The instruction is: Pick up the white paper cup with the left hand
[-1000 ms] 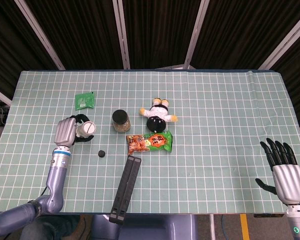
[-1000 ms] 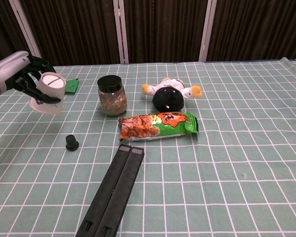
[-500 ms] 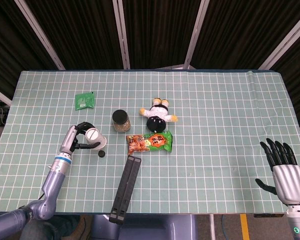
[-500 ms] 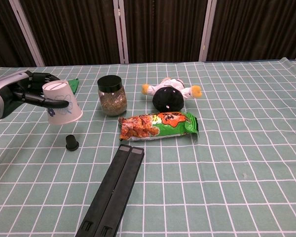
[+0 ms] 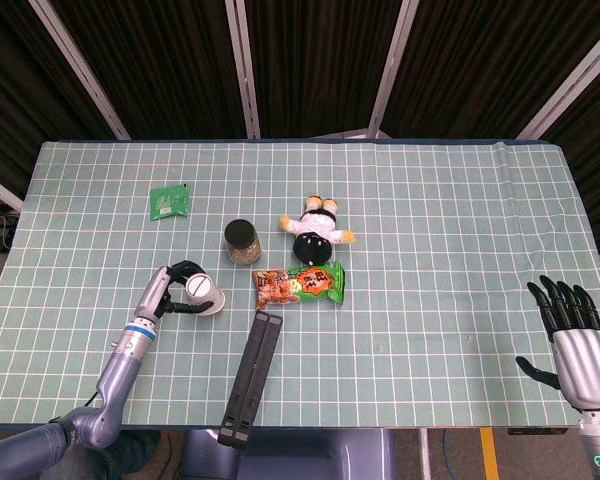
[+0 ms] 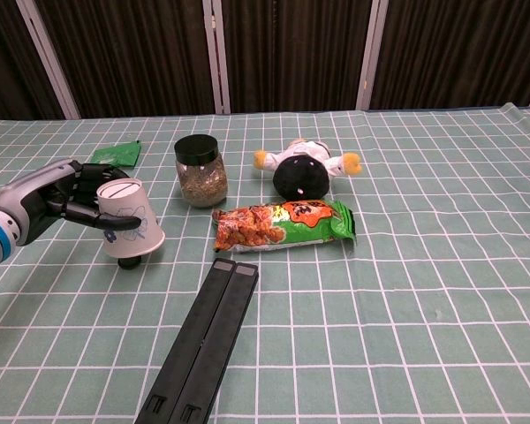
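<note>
Your left hand (image 6: 49, 205) has its dark fingers (image 6: 87, 212) wrapped around the white paper cup (image 6: 131, 219), which sits upside down in the grip, wide mouth downward and tilted a little, at the near-left part of the desk (image 5: 430, 240). In the chest view a small black knob (image 6: 131, 261) peeks out right under the cup's rim; you cannot tell whether the cup touches it. The head view shows the same cup (image 5: 206, 294) in the same hand (image 5: 166, 296), just left of the orange-and-green snack bag (image 5: 299, 285). A jar with a black lid (image 6: 197, 170) stands just behind and to the right of the cup, close enough to crowd that side. The long black bar (image 6: 203, 340) lies near the cup's right, running toward the front edge of the desk. Further back, the plush toy (image 6: 304, 170) lies beside the snack bag's far edge, and a flat green packet (image 5: 169, 201) lies well apart at the back left. Your right hand (image 5: 578, 345) is at the near-right corner, away from everything, fingers spread apart and holding nothing
</note>
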